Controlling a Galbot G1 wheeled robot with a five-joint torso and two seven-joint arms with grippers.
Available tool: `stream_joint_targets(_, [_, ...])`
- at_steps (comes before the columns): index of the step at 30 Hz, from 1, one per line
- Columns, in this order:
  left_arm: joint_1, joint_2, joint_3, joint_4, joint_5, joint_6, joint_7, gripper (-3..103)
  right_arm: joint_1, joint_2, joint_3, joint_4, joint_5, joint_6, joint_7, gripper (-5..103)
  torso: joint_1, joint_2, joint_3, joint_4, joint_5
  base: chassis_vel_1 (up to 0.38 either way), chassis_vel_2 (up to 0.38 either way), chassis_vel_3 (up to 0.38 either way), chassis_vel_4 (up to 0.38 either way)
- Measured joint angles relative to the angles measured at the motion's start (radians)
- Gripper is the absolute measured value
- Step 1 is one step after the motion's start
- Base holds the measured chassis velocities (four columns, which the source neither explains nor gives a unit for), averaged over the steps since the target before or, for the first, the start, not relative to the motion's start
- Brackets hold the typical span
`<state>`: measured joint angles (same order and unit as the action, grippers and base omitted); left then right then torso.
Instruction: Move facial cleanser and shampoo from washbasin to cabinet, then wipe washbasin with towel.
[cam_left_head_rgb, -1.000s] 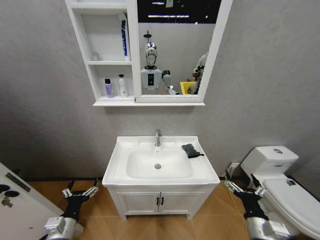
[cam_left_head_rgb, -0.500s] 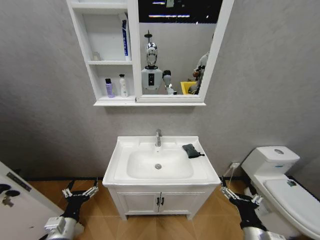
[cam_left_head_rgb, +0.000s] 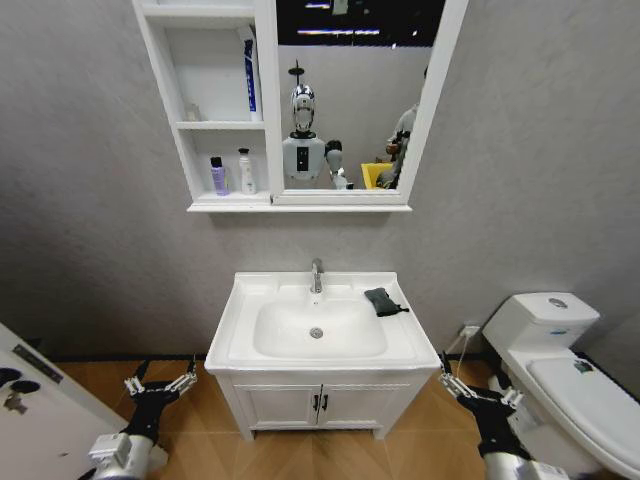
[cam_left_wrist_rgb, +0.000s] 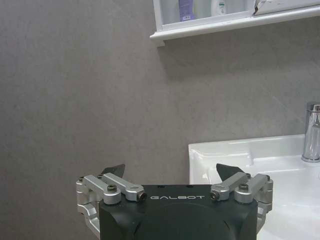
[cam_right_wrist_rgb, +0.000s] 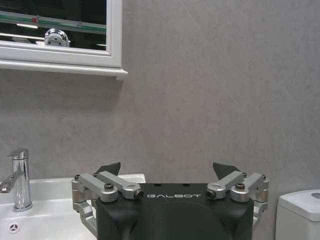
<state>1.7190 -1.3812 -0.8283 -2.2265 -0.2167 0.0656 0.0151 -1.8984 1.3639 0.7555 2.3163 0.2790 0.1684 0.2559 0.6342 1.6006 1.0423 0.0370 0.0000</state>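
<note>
**Bathroom wall, washbasin and cabinet: items as they stand**

1. Toilet (cam_left_head_rgb: 560, 350), white, at 4 o'clock from the washbasin, against the grey wall.
2. Cabinet (cam_left_head_rgb: 160, 110), white, wall-hung at 12 o'clock above the washbasin, its open shelves joined on the right to a white-framed mirror (cam_left_head_rgb: 350, 100).
3. Washbasin (cam_left_head_rgb: 230, 335), white, with oval bowl, chrome faucet (cam_left_head_rgb: 316, 275) at the back rim and round drain (cam_left_head_rgb: 316, 332) in the bowl.
4. Left gripper (cam_left_head_rgb: 160, 385), low beside the vanity at 8 o'clock from the washbasin, fingers spread wide, holding nothing.
5. Right gripper (cam_left_head_rgb: 478, 388), low at 4 o'clock between vanity and toilet, fingers spread wide, holding nothing.
6. Towel (cam_left_head_rgb: 382, 301), dark, folded, lying on the washbasin's deck at 2 o'clock from the drain, right of the faucet.
7. Bottles, 2, upright on the cabinet's lowest shelf: purple bottle (cam_left_head_rgb: 217, 176) and, just beside it, white bottle (cam_left_head_rgb: 244, 172).
8. Blue-and-white tube (cam_left_head_rgb: 249, 75), upright on the shelf above, against the mirror side.
</note>
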Motion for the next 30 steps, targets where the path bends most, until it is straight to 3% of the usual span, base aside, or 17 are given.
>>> stream_joint_targets(12, [0.000,0.000,0.000,0.000,0.000,0.000,0.000,100,0.001,-0.001,0.000,-0.002,0.000,0.000,-0.001,100,0.000,0.000,0.000,0.0000,0.0001,0.089,-0.103,-0.091,0.090])
stream_joint_targets(28, [0.000,0.000,0.000,0.000,0.000,0.000,0.000,100,0.001,-0.001,0.000,-0.003,0.000,0.000,-0.001,100,0.000,0.000,0.000,0.0000,0.0006,0.282,-0.277,-0.269,0.277])
stream_joint_targets(30, [0.000,0.000,0.000,0.000,0.000,0.000,0.000,100,0.001,-0.001,0.000,-0.003,0.000,0.000,-0.001,100,0.000,0.000,0.000,0.0000,-0.0010,0.352,-0.377,-0.345,0.353])
